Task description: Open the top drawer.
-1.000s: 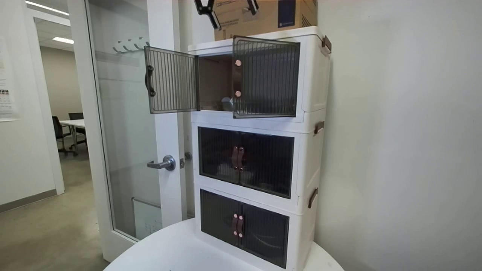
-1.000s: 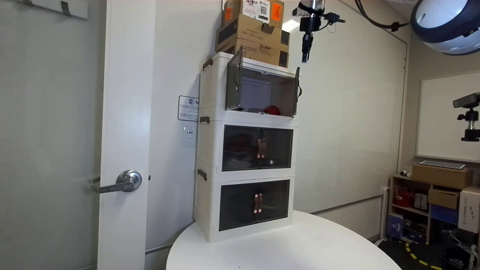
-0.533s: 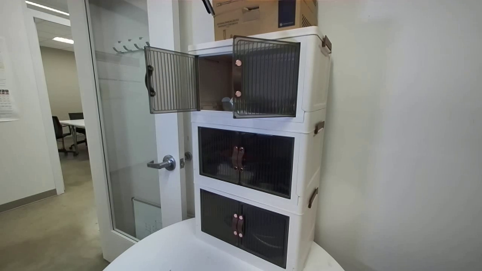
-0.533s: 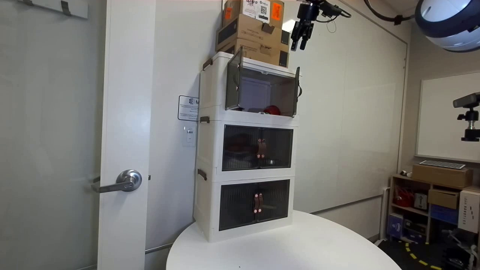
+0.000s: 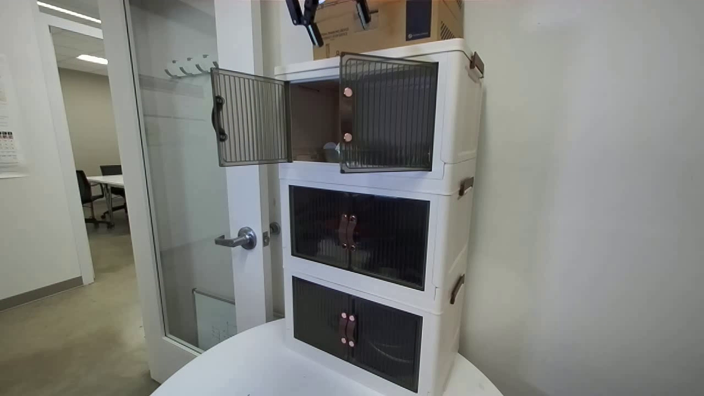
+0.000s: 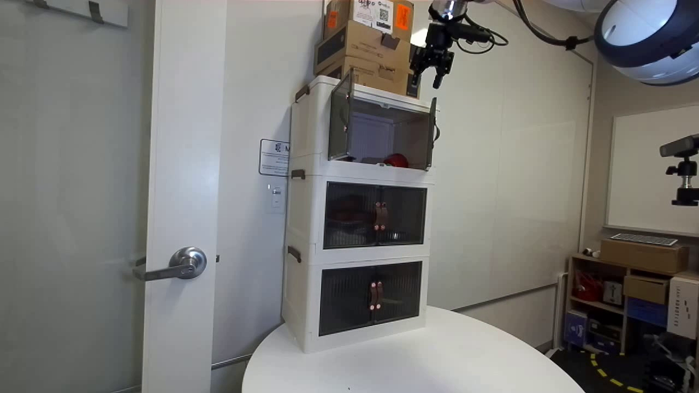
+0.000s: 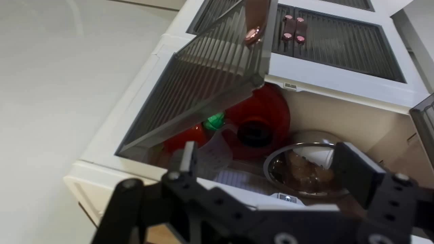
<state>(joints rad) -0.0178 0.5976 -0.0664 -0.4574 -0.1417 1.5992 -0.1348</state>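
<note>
The top drawer is the uppermost cream-framed compartment, its tan interior (image 5: 313, 121) showing between two smoky ribbed door panels. Both panels are swung outward: one door panel (image 5: 393, 113) stands partly across the opening, and the far door panel (image 5: 253, 118) is opened wide. In an exterior view the interior (image 6: 377, 128) shows between the panels. My gripper (image 6: 426, 83) is open and empty, above the compartment by the cabinet top, apart from the doors. In the wrist view the spread fingers of the gripper (image 7: 268, 152) frame the open compartment; a door panel (image 7: 210, 78) shows beyond.
Inside lie a red object (image 7: 274, 108), a green piece (image 7: 214, 121), a translucent scoop (image 7: 217, 152) and a shiny metal bowl (image 7: 305, 144). Cardboard boxes (image 6: 377, 52) stand on the cabinet. Two lower compartments (image 5: 385, 236) are shut. A white round table (image 6: 382, 376) bears the cabinet.
My gripper rose, then came down again and shifted toward the boxes. It turned, so both spread fingers now show in both exterior views. The door panels have not moved.
</note>
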